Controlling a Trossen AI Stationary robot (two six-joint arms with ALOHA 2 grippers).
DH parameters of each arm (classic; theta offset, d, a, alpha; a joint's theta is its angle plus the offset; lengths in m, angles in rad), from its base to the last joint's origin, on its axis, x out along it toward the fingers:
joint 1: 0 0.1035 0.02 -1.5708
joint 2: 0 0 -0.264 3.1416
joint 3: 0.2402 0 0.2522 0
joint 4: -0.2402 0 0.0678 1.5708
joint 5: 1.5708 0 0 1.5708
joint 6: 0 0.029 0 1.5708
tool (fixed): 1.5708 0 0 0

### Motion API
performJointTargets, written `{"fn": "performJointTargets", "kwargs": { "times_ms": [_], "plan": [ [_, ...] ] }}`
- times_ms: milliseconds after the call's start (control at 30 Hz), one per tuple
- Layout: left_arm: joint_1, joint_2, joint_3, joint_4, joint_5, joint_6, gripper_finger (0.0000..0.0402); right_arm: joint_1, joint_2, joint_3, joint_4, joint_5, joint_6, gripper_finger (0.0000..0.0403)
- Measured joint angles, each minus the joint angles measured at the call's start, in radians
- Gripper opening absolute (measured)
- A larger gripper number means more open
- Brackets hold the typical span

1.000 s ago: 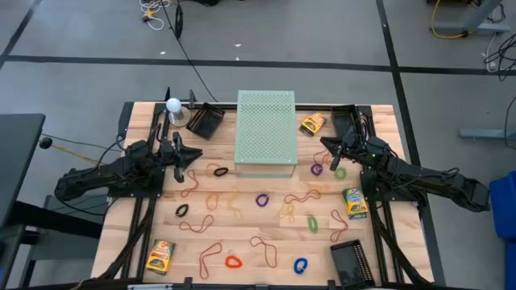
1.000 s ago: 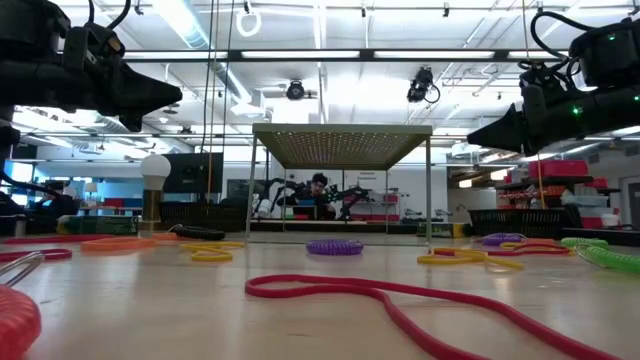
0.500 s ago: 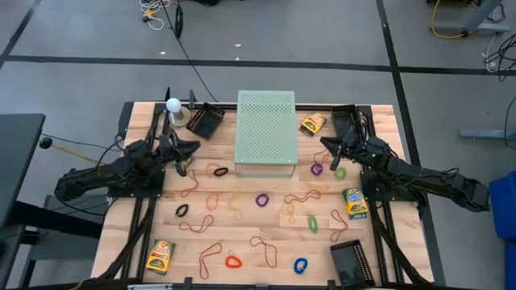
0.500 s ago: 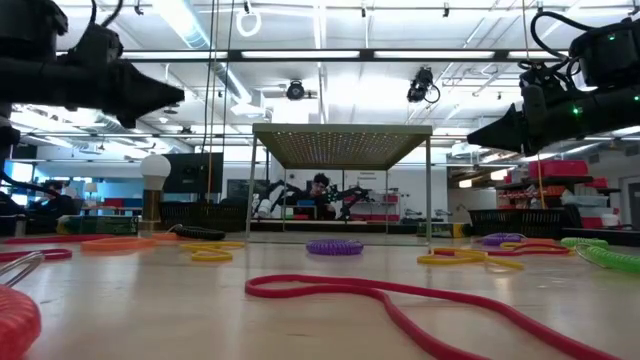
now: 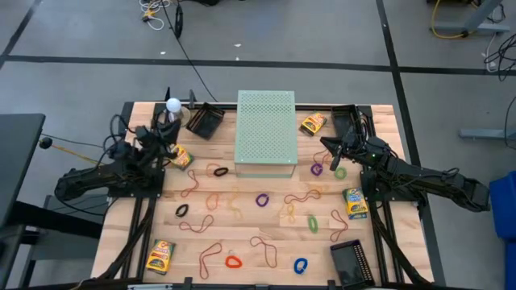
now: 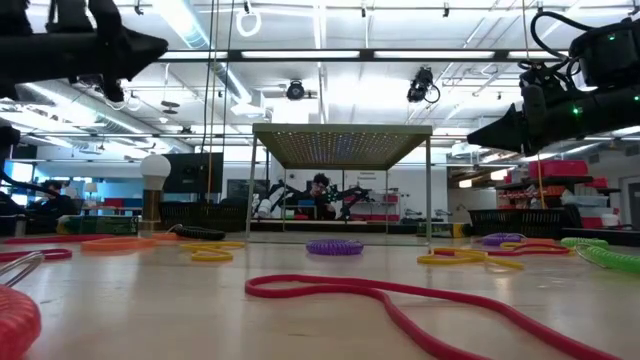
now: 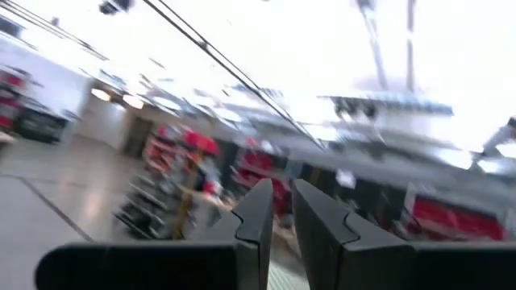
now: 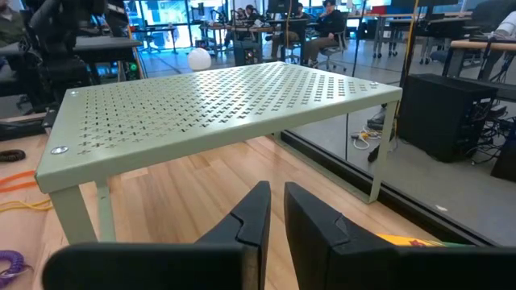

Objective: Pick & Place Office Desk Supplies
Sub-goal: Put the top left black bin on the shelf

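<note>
Since the earlier frame your left gripper (image 5: 160, 127) swung toward the white ball, uncovering a fourth yellow-green crayon box (image 5: 180, 156). Both it and your right gripper (image 5: 325, 143) hold nothing, fingers nearly closed.

Pale slatted wooden table top (image 5: 258, 242) stands on a grey concrete floor (image 5: 266, 32) crossed by dark tape lines. Beyond the table's far edge, black and white cables (image 5: 165, 16) trail across the floor; a yellow cable coil (image 5: 451, 20) lies off toward the far right corner. Level with the table, the room behind is a large open workshop: white ceiling with long strip lights (image 6: 190, 20), ceiling-hung black fixtures (image 6: 422, 85), red shelving (image 6: 545, 190) to the right, desks and seated people (image 8: 322, 16) in the distance.
</note>
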Motion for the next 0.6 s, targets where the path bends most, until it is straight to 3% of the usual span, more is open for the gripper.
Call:
{"fn": "performJointTargets", "kwargs": {
  "times_ms": [167, 333, 467, 600],
  "plan": [
    [0.001, 0.000, 0.000, 0.102, -0.129, 0.035, 0.0058, 0.000, 0.000, 0.000, 0.000, 0.000, -0.011, 0.0048],
    [0.001, 0.000, 0.000, 0.122, -0.155, 0.038, 0.0058, 0.000, 0.000, 0.000, 0.000, 0.000, -0.134, 0.0048],
    [0.001, 0.000, 0.000, 0.146, -0.167, -0.060, 0.0058, 0.000, 0.000, 0.000, 0.002, 0.002, -0.140, 0.0048],
    [0.002, 0.012, 0.012, 0.152, -0.251, -0.101, 0.0058, 0.000, 0.000, 0.000, 0.040, 0.013, -0.103, 0.0048]
  ]
}}
